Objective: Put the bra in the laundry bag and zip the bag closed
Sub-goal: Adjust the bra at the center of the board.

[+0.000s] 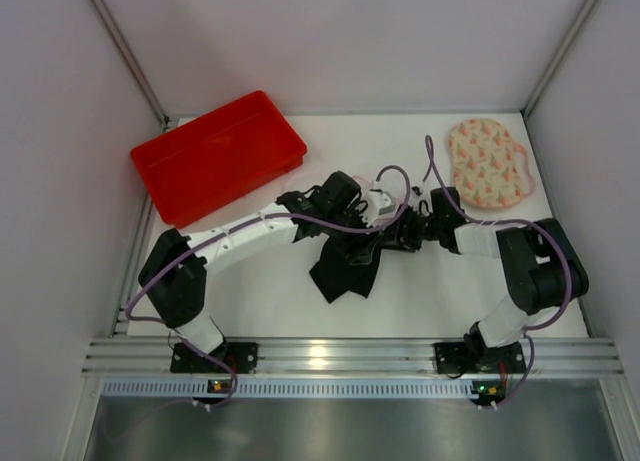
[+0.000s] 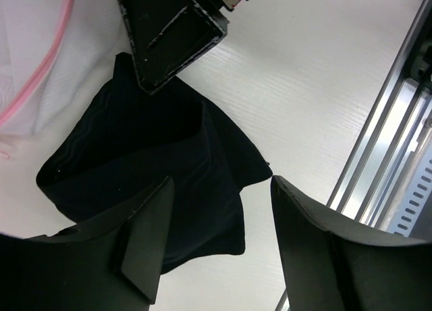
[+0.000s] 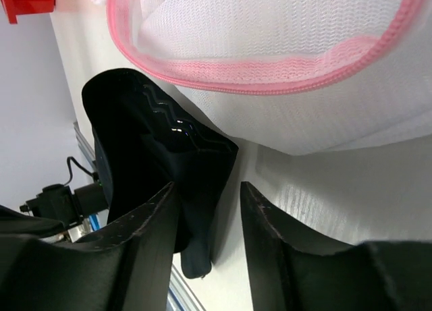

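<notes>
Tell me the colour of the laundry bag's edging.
Pink edging, on the white mesh laundry bag; it shows best in the right wrist view.

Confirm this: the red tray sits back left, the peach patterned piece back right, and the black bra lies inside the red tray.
Not quite. The bra lies on the table near its middle, not inside the red tray; the top external view shows it. The tray back left and the peach patterned piece back right are correct.
</notes>
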